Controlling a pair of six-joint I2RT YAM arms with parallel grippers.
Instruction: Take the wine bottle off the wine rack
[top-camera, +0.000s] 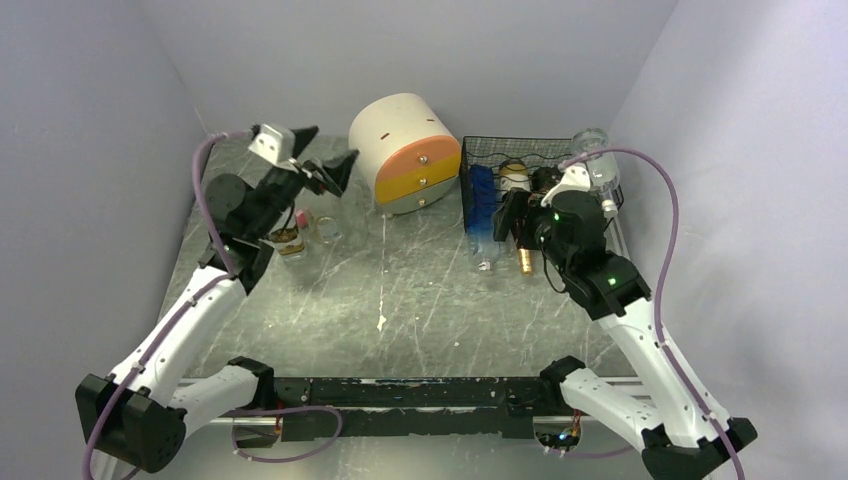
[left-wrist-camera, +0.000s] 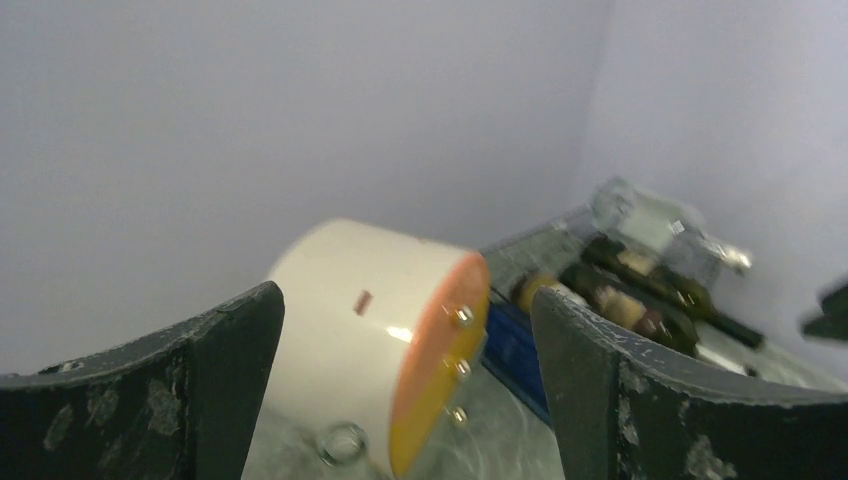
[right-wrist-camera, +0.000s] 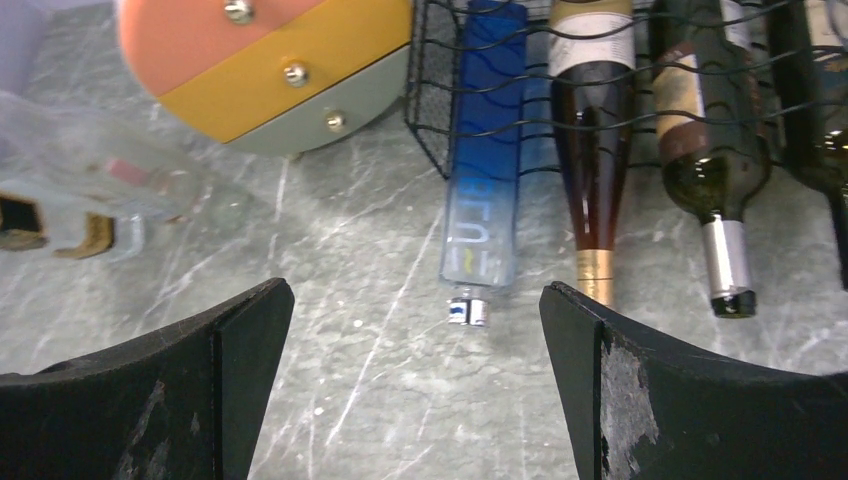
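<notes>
The black wire-mesh wine rack (top-camera: 500, 150) stands at the back right and also shows in the right wrist view (right-wrist-camera: 430, 100). Several bottles lie in it with necks pointing out the front: a blue bottle (right-wrist-camera: 485, 190), a brown wine bottle with a gold foil neck (right-wrist-camera: 595, 180) and a dark green wine bottle with a silver foil neck (right-wrist-camera: 715, 150). My right gripper (top-camera: 515, 225) (right-wrist-camera: 415, 300) is open and empty, hovering high above the necks of the bottles in the rack. My left gripper (top-camera: 325, 155) (left-wrist-camera: 405, 300) is open and empty, raised at the back left, facing the drawer unit.
The cream-and-orange round drawer unit (top-camera: 405, 155) stands left of the rack. A clear glass bottle (top-camera: 597, 150) lies on top of the rack by the right wall. A small bottle (top-camera: 290, 240) and a glass (top-camera: 328, 228) stand under the left arm. Walls enclose three sides.
</notes>
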